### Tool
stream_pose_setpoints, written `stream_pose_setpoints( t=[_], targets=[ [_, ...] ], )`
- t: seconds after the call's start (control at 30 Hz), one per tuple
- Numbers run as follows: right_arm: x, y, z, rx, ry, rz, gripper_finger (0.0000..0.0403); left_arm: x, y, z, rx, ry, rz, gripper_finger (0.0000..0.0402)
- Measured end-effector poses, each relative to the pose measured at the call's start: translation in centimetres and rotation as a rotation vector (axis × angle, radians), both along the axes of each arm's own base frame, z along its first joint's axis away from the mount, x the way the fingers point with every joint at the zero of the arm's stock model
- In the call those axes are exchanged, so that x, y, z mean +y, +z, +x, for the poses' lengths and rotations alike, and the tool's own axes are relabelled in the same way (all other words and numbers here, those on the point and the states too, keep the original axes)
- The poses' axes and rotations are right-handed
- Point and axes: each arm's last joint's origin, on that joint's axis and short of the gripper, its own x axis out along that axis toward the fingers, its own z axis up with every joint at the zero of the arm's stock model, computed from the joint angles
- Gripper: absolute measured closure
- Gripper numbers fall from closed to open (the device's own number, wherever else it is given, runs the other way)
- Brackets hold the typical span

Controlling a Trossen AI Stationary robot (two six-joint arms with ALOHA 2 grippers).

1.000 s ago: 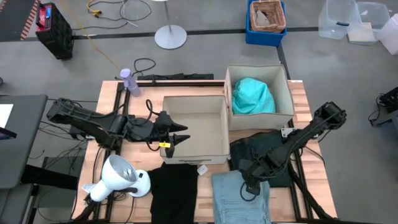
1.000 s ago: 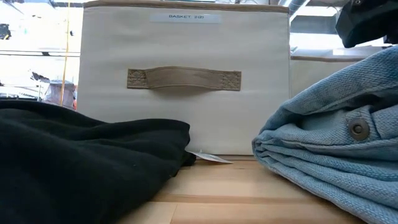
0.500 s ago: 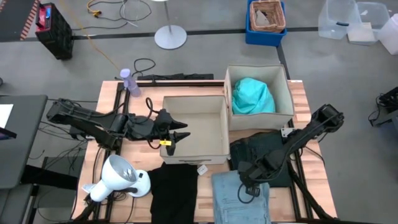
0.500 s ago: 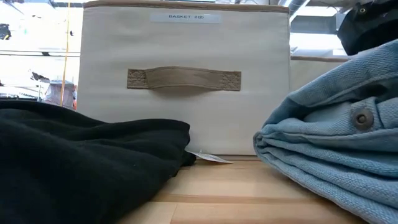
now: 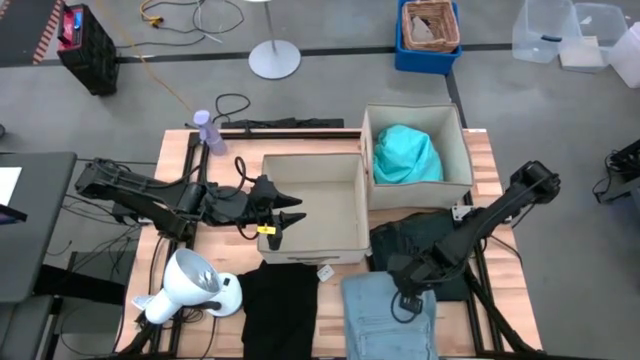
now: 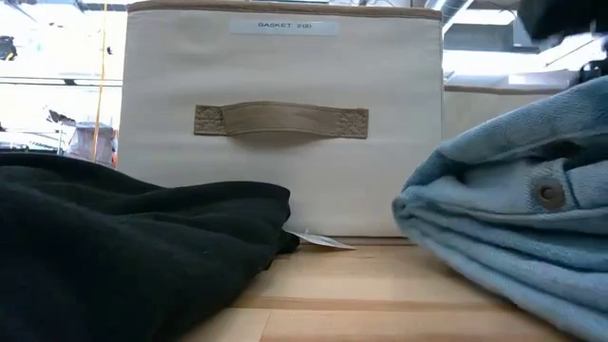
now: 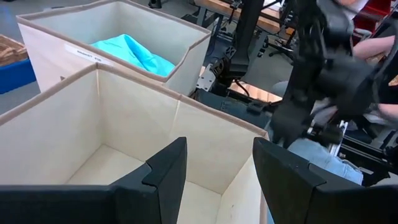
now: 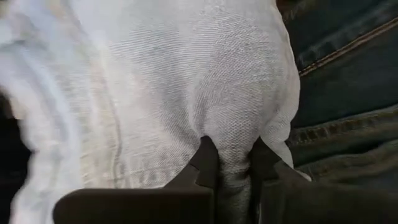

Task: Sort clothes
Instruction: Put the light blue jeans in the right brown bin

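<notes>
Right gripper (image 8: 235, 163) is down on the light blue jeans (image 5: 388, 318), fingers pinched nearly together with a narrow fold of the pale denim clamped between them. In the right wrist view the fold runs straight up from between the two dark fingers (image 8: 205, 158), so it has hold of fabric, not air. The grip is at the jeans' edge nearest the boxes; the rest of the folded stack lies beyond the gripper toward the table's front edge. In the low view the jeans (image 6: 513, 223) look bunched, with a rivet button showing.

Dark charcoal jeans (image 5: 420, 245) sit just beside the right gripper, under the right arm, touching the light blue pair. Their seams show next to the pinched fold (image 8: 348, 81).

Black garment (image 5: 280, 305) lies on the table (image 5: 170, 170) to the left of the right gripper, in front of the near fabric box (image 5: 315, 205). That box looks empty inside.

Teal top (image 5: 405, 155) is in the far fabric box (image 5: 450, 125), which is beyond the right gripper, behind the charcoal jeans.

Left gripper (image 7: 214, 168) hangs at the near box's side, fingers apart about halfway, nothing between them. The open box is directly ahead of it, and the teal top (image 7: 134, 53) shows in the box behind.

A white lamp-like object (image 5: 190, 285) sits by the black garment.
</notes>
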Motion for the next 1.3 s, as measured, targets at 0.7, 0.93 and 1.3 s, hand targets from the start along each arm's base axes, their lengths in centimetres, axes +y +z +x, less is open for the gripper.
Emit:
stream_pose_setpoints(
  t=[0.7, 0.93, 1.3],
  targets=[
    [-3.5, 12.0, -4.4, -0.472, 0.0, 0.218, 0.0366, 0.1, 0.0, 0.0, -0.003, 0.008, -0.009, 0.0223],
    [-5.5, 15.8, -7.0, -0.638, 0.029, 0.275, 0.0366, 0.2, 0.0, 0.0, -0.004, 0.009, -0.011, 0.0223],
    [-9.4, 21.8, -11.7, -0.997, 0.01, 0.236, 0.037, 0.2, 0.0, 0.0, -0.004, 0.009, -0.011, 0.0223]
  ],
)
